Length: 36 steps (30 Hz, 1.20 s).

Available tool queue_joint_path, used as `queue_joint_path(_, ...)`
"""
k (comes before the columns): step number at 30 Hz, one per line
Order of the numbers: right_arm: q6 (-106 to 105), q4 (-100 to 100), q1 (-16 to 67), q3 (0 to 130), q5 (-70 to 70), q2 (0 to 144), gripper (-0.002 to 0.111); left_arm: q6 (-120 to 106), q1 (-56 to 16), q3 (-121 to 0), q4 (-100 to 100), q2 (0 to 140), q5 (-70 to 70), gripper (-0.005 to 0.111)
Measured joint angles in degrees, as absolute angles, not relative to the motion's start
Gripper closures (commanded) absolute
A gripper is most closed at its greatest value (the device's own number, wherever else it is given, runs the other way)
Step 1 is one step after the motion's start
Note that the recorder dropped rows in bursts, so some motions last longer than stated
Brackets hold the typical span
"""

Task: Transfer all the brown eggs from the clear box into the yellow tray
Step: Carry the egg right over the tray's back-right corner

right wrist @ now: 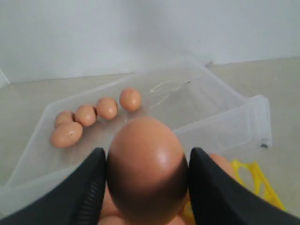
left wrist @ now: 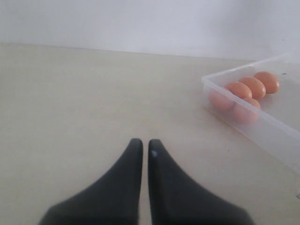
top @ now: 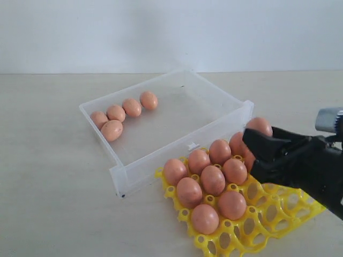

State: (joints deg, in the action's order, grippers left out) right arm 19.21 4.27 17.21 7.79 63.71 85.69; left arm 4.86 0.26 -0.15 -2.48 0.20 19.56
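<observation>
My right gripper (top: 251,151) is shut on a brown egg (top: 260,125) and holds it above the far edge of the yellow tray (top: 278,211). The wrist view shows that egg (right wrist: 146,164) filling the space between both fingers (right wrist: 89,187). Several brown eggs (top: 213,179) sit in the tray's cups. More eggs (top: 115,113) lie in the clear box (top: 177,152), in its far left corner. My left gripper (left wrist: 142,143) is shut with nothing in it, over bare table beside that corner of the box (left wrist: 243,124). It does not show in the exterior view.
The pale table (top: 48,176) stretches left of the box and in front of it. A white wall (top: 171,32) stands behind. The tray's near right cups (top: 268,230) hold nothing.
</observation>
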Motion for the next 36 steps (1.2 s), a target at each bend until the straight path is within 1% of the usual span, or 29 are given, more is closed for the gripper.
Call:
queue_joint_path(4,29.10,12.43,17.21,6.33,65.56,85.69,0.108,4.86,0.26,-0.15,-2.48,0.20,19.56,0.103)
queue_joint_path(7,37.56,21.23,16.97,7.89,68.46,85.69,0.108,4.86,0.26,-0.15,-2.48,0.20,19.56,0.103)
queue_joint_path(8,39.55,23.64,15.67,9.02,68.59,85.69,0.108,4.86,0.26,-0.15,-2.48,0.20,19.56,0.103)
queue_joint_path(10,44.91,28.71,9.92,12.62,68.59,85.69,0.108,4.86,0.26,-0.15,-2.48,0.20,19.56,0.103)
queue_joint_path(13,56.28,42.17,-4.80,24.33,67.03,85.80,0.108,4.86,0.26,-0.15,-2.48,0.20,19.56,0.103)
queue_joint_path(16,66.30,59.37,-13.97,34.33,63.83,85.91,0.108,4.86,0.26,-0.15,-2.48,0.20,19.56,0.103)
queue_joint_path(18,73.15,72.92,-18.06,40.85,65.96,86.24,0.108,4.86,0.26,-0.15,-2.48,0.20,19.56,0.103)
queue_joint_path(21,81.41,89.72,-19.95,46.87,68.29,86.38,0.108,4.86,0.26,-0.15,-2.48,0.20,19.56,0.103)
queue_joint_path(24,82.21,97.00,-19.84,46.72,69.02,86.61,0.108,4.86,0.26,-0.15,-2.48,0.20,19.56,0.103)
queue_joint_path(29,71.20,99.73,-19.38,41.42,68.48,86.59,0.108,4.86,0.26,-0.15,-2.48,0.20,19.56,0.103)
queue_joint_path(36,54.79,100.27,-19.24,35.15,59.89,86.59,0.108,4.86,0.26,-0.15,-2.48,0.20,19.56,0.103)
